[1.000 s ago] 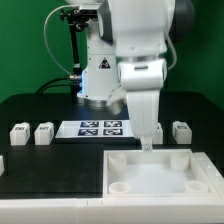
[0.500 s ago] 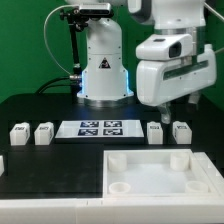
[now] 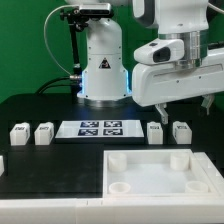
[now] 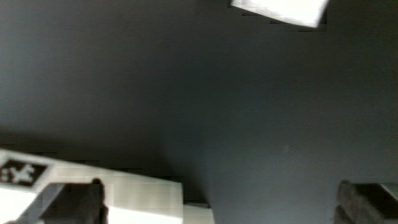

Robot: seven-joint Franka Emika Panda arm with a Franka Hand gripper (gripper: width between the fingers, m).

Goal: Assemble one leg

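From my remote station I saw the end effector hanging high above the table, on the exterior view's right. Its jaws stood wide apart and released, with nothing held. In the wrist view the end effector showed mostly dark table between its two fingertips.

The leg stood upright on the table below the end effector and well clear of it, with no contact. A neighbouring leg stood just beside it, toward the exterior view's left, also below the end effector and apart from it. Both sat just behind the far edge of the large white tray-like piece, which lay at the front of the table with round sockets in its corners.

The marker board lay flat in the middle of the table, in front of the robot base. Two other legs stood side by side at the exterior view's left, well apart from the end effector.

In the wrist view, a blurred white piece with a black-and-white marker showed close to one fingertip, and another white piece lay far off across the table. I could not tell which parts these were.
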